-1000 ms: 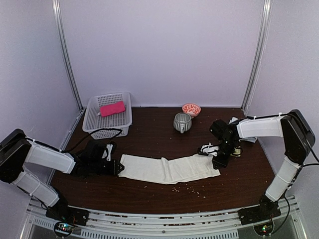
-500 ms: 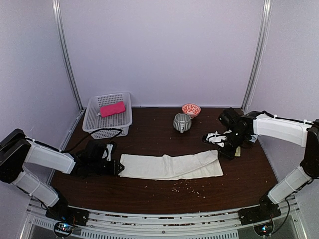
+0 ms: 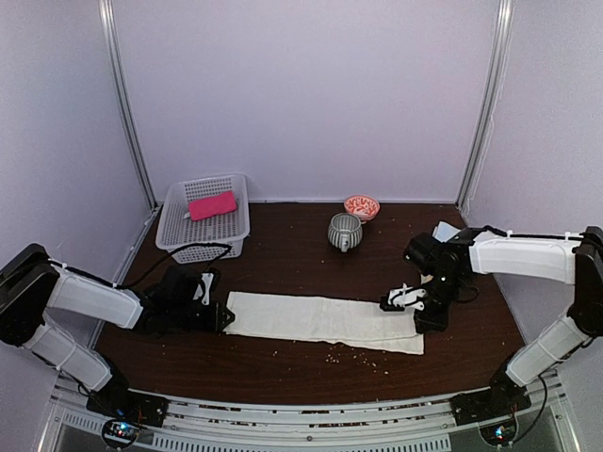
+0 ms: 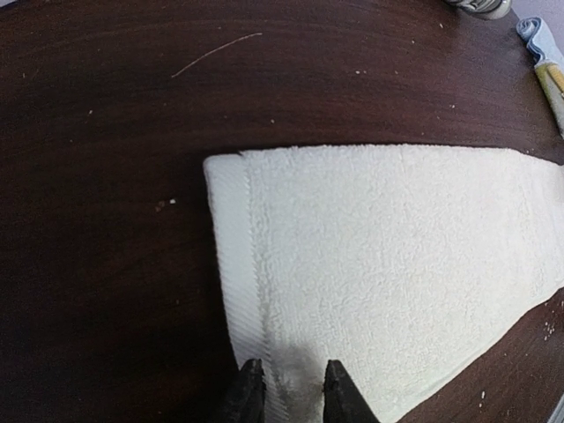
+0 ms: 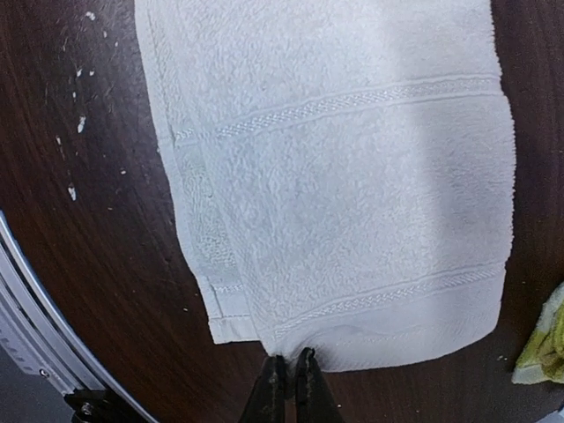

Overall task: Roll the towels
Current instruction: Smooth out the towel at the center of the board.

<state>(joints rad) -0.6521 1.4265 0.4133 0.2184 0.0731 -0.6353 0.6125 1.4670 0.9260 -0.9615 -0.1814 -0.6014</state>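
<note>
Across the dark wooden table, 1 cream-white terry towel lay flat, bare wood beside both long edges.
Left gripper stood part open over 1 short hem, right gripper clamped the other; finger bases cropped.

Looped terry towel on glossy wood table

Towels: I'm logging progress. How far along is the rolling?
Done: the white towel lies flat as a long strip. In hand: the right pincer pinches one end; the left pincer is part open at the other. Left: nothing is rolled yet; the pink towel sits flat in the basket.
</note>
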